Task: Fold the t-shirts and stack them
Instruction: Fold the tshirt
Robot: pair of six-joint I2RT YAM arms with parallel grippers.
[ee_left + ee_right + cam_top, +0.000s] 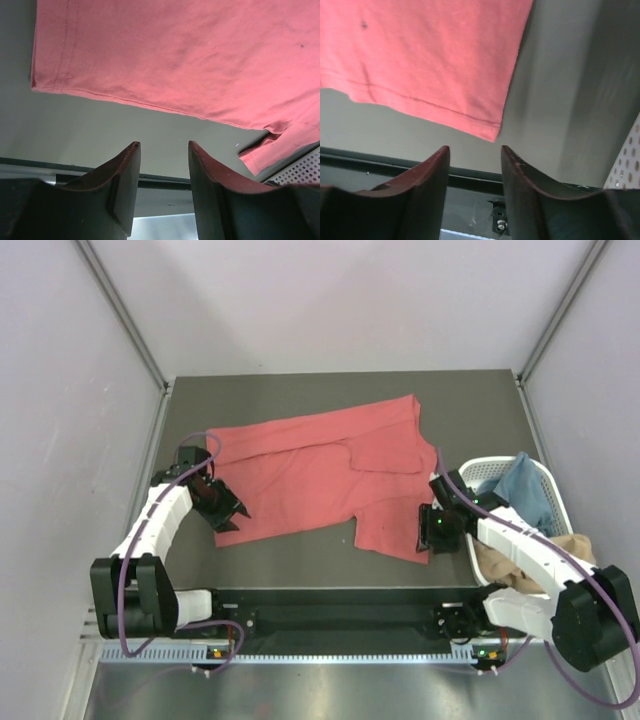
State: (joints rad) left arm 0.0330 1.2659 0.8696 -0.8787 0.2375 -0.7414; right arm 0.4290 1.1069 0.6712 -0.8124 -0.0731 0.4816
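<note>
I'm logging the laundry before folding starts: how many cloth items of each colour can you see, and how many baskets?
Coral-red t-shirt, spread on the table: 1
Blue garment, in the basket: 1
Tan garment, in the basket: 1
White basket: 1
Total: 4

Logged left gripper (232,512) near left edge of table (300,565), right gripper (428,530) near right edge; jaws of the 2 apart, empty, aimed down at the t-shirt.

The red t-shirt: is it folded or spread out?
Mostly spread: the red t-shirt lies flat on the table, its long far side, with the sleeve, folded over.
</note>
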